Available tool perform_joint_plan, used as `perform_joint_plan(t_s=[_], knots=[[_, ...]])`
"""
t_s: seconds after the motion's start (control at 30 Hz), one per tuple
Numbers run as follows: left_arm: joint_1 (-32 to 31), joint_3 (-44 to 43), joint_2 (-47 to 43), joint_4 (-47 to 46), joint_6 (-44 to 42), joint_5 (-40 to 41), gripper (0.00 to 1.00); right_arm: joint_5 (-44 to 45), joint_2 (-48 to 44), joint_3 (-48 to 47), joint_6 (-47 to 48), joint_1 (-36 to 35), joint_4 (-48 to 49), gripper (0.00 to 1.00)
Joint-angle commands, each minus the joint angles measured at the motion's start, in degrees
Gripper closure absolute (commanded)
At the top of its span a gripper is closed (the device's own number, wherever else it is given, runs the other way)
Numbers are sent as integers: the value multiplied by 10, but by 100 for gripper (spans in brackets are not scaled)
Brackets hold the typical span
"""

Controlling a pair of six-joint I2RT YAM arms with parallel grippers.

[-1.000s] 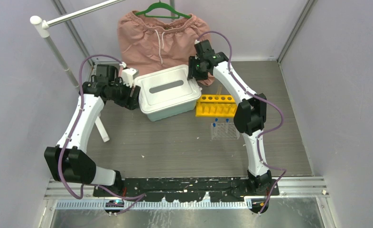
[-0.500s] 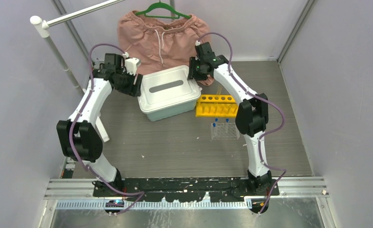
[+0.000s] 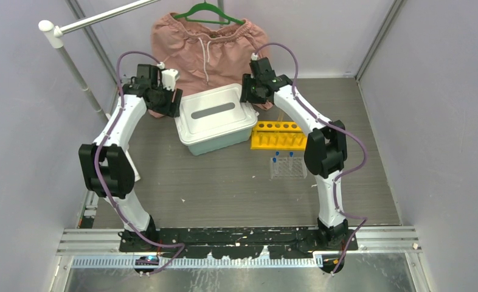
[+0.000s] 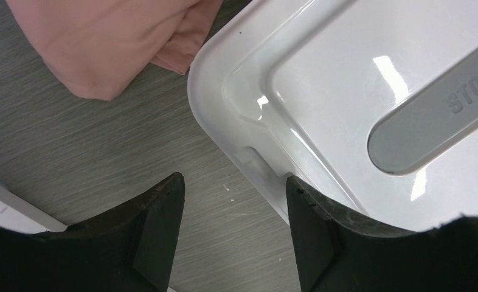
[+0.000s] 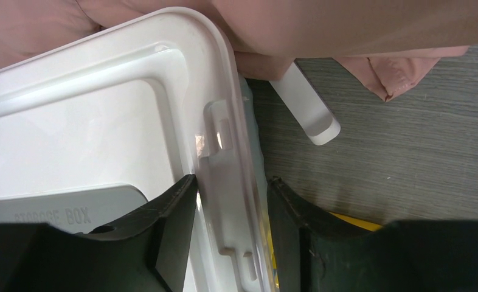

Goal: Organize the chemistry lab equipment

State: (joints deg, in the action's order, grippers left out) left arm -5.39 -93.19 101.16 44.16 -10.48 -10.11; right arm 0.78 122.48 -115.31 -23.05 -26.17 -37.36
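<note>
Teal plastic is seen at the middle of the bench (image 3: 224,182), where a bin (image 3: 219,143) is covered by a white lid (image 3: 215,112). The left fingers (image 4: 160,225) are found at the bin's 10 o'clock corner. They are spread apart, one over the bare bench and the other over the lid's rim, and nothing is gripped.

The right fingers (image 5: 173,231) are placed at the bin's 2 o'clock side, one on each side of the lid's rim and its latch tab. They lie very close against the rim, and it cannot be told whether it is pinched.

A yellow tube rack (image 3: 277,137) is set just beside the bin at its 3 o'clock. A clear tube rack (image 3: 287,169) with blue-capped tubes (image 3: 274,160) standing upright in it is seen at the yellow rack's 6 o'clock, near it. Pink shorts (image 3: 200,42) on a green hanger (image 3: 207,12) are hung at 12 o'clock, behind the bin.
</note>
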Motion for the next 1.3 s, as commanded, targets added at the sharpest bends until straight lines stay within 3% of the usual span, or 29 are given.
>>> perform_joint_plan(t_s=[0.0,0.13,0.3,0.53,0.6,0.77,0.9,1.07,1.27], knots=[[-5,36,1,-36,-12,26,37,32,-7,40,8,-3,-22,49],[-5,62,3,-46,-21,42,38,32,-20,69,0,-5,-5,49],[-5,37,-9,-35,-17,44,35,49,-60,77,-7,-5,17,34],[-4,-75,-47,39,-21,38,1,66,-124,47,-13,-6,21,12],[-4,-94,-69,51,-14,34,0,71,-141,38,-12,-8,9,1],[-4,-102,-135,95,-17,6,0,91,-216,59,-16,-11,-7,0],[-5,-19,-228,86,-3,4,0,133,-347,166,-20,-10,16,0],[-2,129,-359,60,22,25,0,273,-557,365,-23,-6,72,0],[2,324,-439,-7,8,12,0,405,-648,506,-79,45,22,0]])
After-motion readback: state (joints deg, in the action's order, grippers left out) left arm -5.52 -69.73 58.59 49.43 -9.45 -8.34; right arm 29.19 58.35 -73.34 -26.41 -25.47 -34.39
